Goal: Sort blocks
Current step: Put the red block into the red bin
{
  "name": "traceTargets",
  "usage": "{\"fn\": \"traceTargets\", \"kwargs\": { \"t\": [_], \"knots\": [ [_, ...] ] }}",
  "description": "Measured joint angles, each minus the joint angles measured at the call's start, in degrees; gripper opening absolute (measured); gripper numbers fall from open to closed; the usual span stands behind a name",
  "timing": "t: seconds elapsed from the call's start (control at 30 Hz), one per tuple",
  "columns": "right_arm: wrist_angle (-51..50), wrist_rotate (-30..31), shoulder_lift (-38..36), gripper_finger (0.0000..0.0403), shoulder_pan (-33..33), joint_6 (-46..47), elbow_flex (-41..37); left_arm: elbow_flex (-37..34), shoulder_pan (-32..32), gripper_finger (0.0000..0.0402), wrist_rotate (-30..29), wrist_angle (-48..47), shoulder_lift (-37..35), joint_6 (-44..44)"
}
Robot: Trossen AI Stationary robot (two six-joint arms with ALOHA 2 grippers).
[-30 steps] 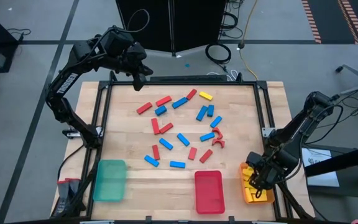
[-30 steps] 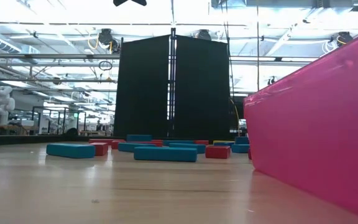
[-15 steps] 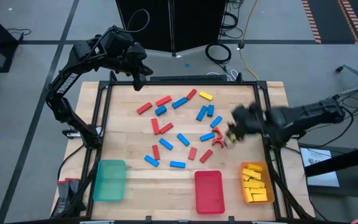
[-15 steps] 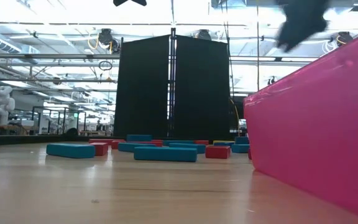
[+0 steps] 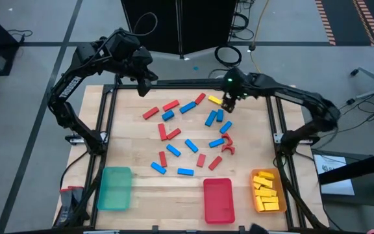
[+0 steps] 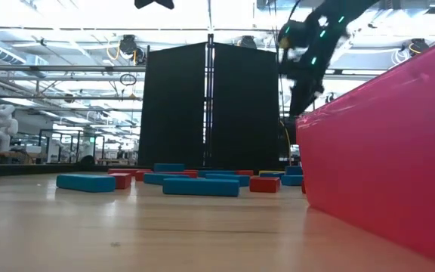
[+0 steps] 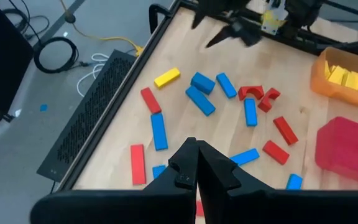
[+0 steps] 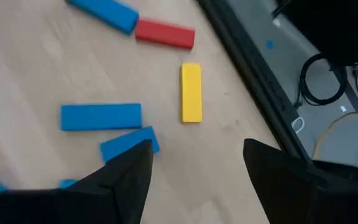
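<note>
The right gripper (image 5: 227,104) hangs with jaws wide over the lone yellow block (image 5: 214,100) near the counter's far edge, presumably to grasp it; the left gripper (image 5: 145,84) waits shut at the far-left corner.

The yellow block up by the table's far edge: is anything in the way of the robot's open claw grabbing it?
Nothing visible. The right gripper hangs open just beside the yellow block, which lies alone on bare wood; the nearest blue blocks lie apart from it.
</note>
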Motion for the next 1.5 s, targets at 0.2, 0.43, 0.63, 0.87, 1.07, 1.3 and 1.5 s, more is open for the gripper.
{"fn": "traceTargets", "kwargs": {
  "t": [0.2, 0.43, 0.63, 0.87, 1.07, 1.3, 1.5],
  "knots": [
    [-4.5, -6.2, 12.1, 0.0247, -4.3, -6.1, 8.7, 0.0, 0.0, 0.0006, 0.0, -1.5, 0.0, -0.1],
    [-11.7, -7.9, 22.6, 0.0247, -6.7, -11.8, 22.2, 0.0, 0.0, 0.0006, 0.0, -1.5, 0.0, -0.1],
    [-15.2, -11.8, 28.2, 0.0247, -8.0, -12.5, 28.5, 0.0, 0.0, 0.0006, 0.0, -1.5, 0.0, -0.1],
    [-18.3, -13.0, 30.7, 0.0247, -9.2, -14.5, 28.4, 0.0, 0.0, 0.0006, -0.4, -1.5, 0.0, 0.0],
    [-18.6, -14.8, 30.9, 0.0247, -9.5, -14.5, 28.1, 0.0, 0.0, 0.0006, -1.3, -1.6, 0.0, 0.0],
    [-22.4, -17.8, 29.8, 0.0224, -9.7, -17.1, 27.5, 0.0, 0.0, 0.0006, -1.5, -2.2, 0.0, 0.0],
    [-21.4, -16.2, 24.5, 0.0073, -10.3, -21.6, 27.5, 0.0, 0.0, 0.0006, -3.4, -3.4, 0.0, 0.1]
  ]
}}
